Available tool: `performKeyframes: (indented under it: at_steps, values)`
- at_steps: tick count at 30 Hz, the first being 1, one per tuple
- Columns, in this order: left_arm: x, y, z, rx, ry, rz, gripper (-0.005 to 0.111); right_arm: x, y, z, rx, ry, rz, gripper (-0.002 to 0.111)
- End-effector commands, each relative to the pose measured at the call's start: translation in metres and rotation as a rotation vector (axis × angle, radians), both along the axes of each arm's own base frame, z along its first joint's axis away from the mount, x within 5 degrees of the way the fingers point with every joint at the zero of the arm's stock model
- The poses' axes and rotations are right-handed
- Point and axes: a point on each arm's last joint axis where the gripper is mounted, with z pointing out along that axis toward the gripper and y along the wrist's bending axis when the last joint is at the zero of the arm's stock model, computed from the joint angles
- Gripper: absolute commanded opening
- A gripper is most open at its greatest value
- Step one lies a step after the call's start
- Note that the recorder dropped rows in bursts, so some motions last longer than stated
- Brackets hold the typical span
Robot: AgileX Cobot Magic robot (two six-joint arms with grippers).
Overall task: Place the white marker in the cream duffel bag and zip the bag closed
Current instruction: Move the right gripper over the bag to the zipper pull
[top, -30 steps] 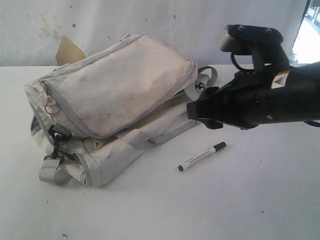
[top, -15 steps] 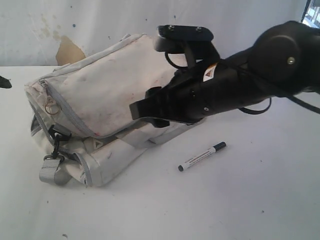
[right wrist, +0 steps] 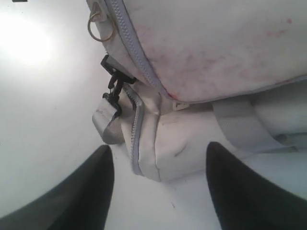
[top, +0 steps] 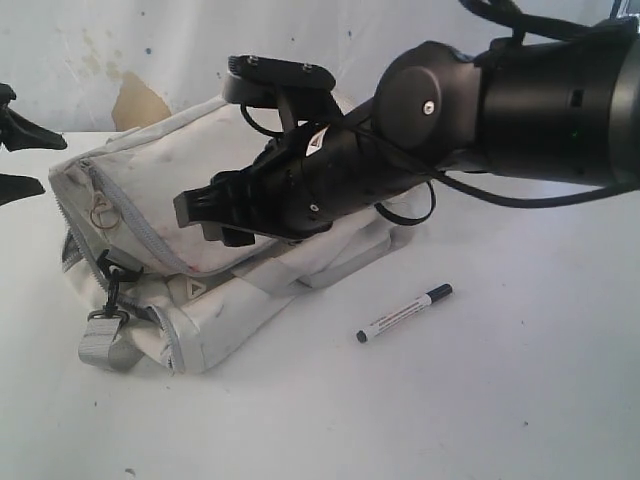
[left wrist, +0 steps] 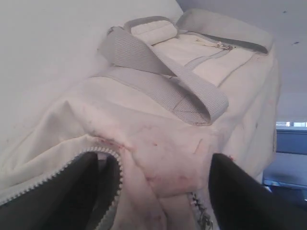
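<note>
White and scuffed, the surface [top: 500,410] ran back to a stained pale wall. At the far left of the exterior view, the left end effector [top: 18,156] had its 2 dark fingers [left wrist: 240,196] spread wide with nothing between them. It sat just beside the left end of the cream duffel bag [top: 200,170]; whether it touched the fabric could not be told. Its wrist view showed a grey webbing strap [left wrist: 163,79] draped across the top of the bag.

The bag lay on its side on the surface, with a metal ring [top: 103,212] and a black clip [top: 117,268] at its near left corner and a light grey zipper [right wrist: 128,38] curving past them. Above the bag's stained upper panel, the right end effector [top: 205,213] hung with its 2 fingers [right wrist: 86,191] well apart and empty, pointing towards that corner.

Right of the bag and apart from it, the white marker [top: 404,313] lay flat on the surface, with its dark cap towards the upper right.
</note>
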Motion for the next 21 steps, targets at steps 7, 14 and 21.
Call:
performKeyframes:
  at_steps: [7,14,21]
  values:
    - [0.01,-0.001,-0.014,-0.132,0.007,0.027,0.061,0.007,0.019,0.001,0.107,-0.073,-0.052,0.053]
    - [0.011,-0.004,-0.027,-0.164,0.029,-0.017,0.031,0.018,0.054,-0.015,0.086,-0.028,0.001,0.053]
    - [0.012,-0.007,-0.026,-0.241,0.021,-0.035,0.0,0.043,0.089,-0.018,0.132,-0.029,0.007,0.053]
